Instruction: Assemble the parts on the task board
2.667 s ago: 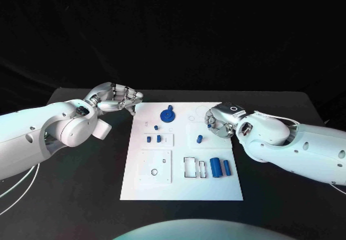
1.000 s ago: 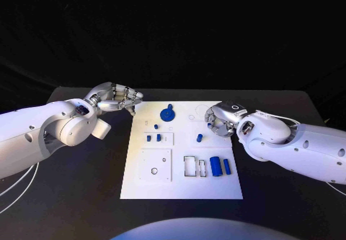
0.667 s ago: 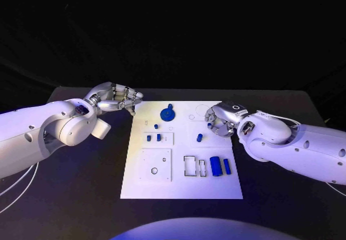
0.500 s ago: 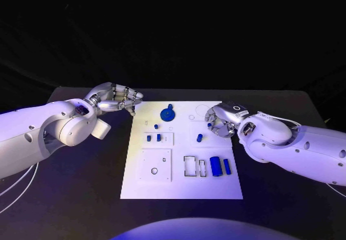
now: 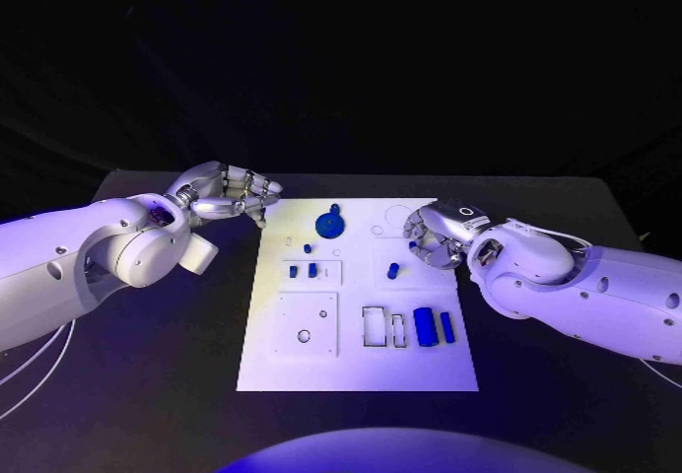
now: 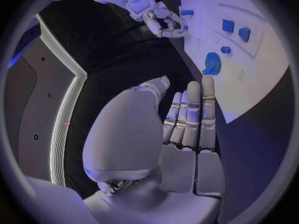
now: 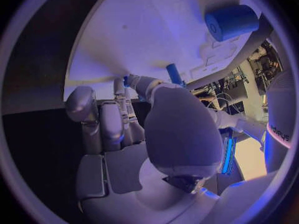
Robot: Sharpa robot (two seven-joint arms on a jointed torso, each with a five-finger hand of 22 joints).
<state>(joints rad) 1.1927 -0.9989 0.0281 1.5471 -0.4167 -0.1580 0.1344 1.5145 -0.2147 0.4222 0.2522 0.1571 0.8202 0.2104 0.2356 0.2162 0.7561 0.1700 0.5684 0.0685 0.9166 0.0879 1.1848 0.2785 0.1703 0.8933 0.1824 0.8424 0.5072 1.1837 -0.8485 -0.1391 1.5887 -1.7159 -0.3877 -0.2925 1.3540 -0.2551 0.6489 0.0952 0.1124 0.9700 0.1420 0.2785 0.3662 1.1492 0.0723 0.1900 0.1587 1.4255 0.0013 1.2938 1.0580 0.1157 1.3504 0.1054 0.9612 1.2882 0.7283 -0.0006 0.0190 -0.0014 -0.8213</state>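
White board, head view: the task board (image 5: 356, 355) lay in the middle of the black table (image 5: 142, 394), its long sides running near to far.
Parts, head view: a blue disc (image 5: 330, 226) sat near the far edge; small blue pegs (image 5: 303, 270) stood toward the left edge; a peg (image 5: 392, 271) stood toward the right edge; two blue cylinders (image 5: 434, 327) lay by the right edge, nearer the near corner.
Left hand, head view: the left hand (image 5: 228, 194) hung off the board's far left corner, fingers curled in, holding nothing.
Right hand, head view: the right hand (image 5: 435, 239) sat at the right edge; I cannot tell its grasp.
Left wrist view: fingers (image 6: 194, 115) lay straight and close together, empty, short of the board (image 6: 261, 79).
Right wrist view: a blue peg (image 7: 174, 74) showed at the fingertips (image 7: 134, 82); whether it was held, I cannot tell.
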